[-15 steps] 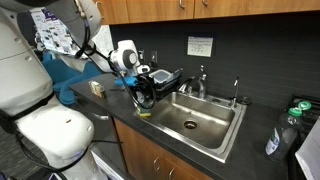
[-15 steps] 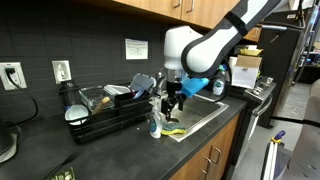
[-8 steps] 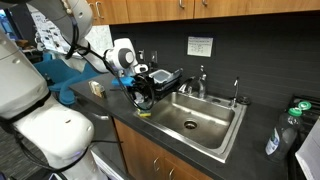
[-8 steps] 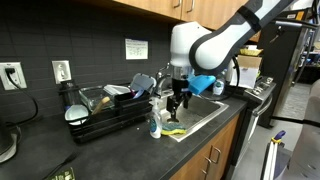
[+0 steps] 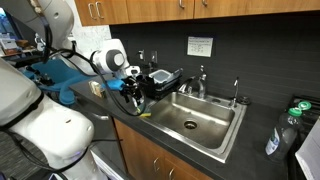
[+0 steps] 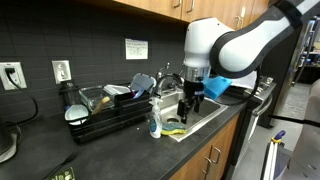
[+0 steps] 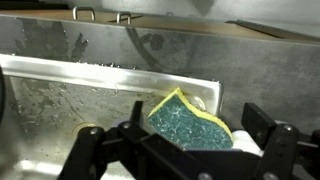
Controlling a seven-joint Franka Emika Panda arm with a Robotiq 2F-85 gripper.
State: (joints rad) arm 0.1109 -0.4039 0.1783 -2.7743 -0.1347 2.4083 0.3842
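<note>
A green and yellow sponge (image 7: 190, 122) lies at the corner of the steel sink (image 7: 70, 85), on the counter edge; it also shows in both exterior views (image 5: 143, 113) (image 6: 176, 130). My gripper (image 7: 195, 140) hangs well above it, fingers spread wide without touching it. The gripper shows in both exterior views (image 5: 137, 100) (image 6: 186, 106), pointing down, open and empty.
A black dish rack (image 6: 105, 110) (image 5: 163, 76) full of dishes stands beside the sink. A small clear soap bottle (image 6: 154, 124) stands close to the sponge. The faucet (image 5: 203, 80) rises behind the basin (image 5: 195, 118). A plastic bottle (image 5: 275, 138) stands farther along the counter.
The arm has shifted sideways along the counter edge near the sink corner. The gripper stays open. The sponge has not moved.
</note>
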